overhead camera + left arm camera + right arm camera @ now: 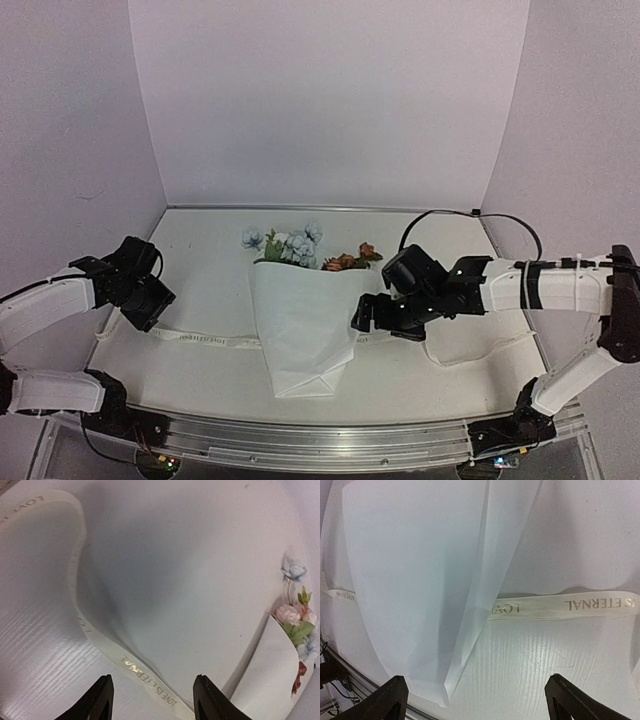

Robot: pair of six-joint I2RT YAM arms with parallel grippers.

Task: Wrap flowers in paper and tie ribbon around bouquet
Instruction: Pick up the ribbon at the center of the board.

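Item: paper [300, 320] folded as a cone, table centre; flowers [298, 246] poked out at 12 o'clock. ribbon [205, 340] lay flat beneath, running 9 to 3 o'clock. At 9, left gripper [152, 705] stood parted, empty; at 3, right gripper [480, 700] gaped wide, empty.

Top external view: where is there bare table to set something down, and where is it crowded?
Bare table lies far-left, between the back wall, the left gripper and the flowers. Another strip runs near-right, between the ribbon and the front rail. Crowded: the centre, where the paper covers the ribbon and the right gripper hangs at its right edge.
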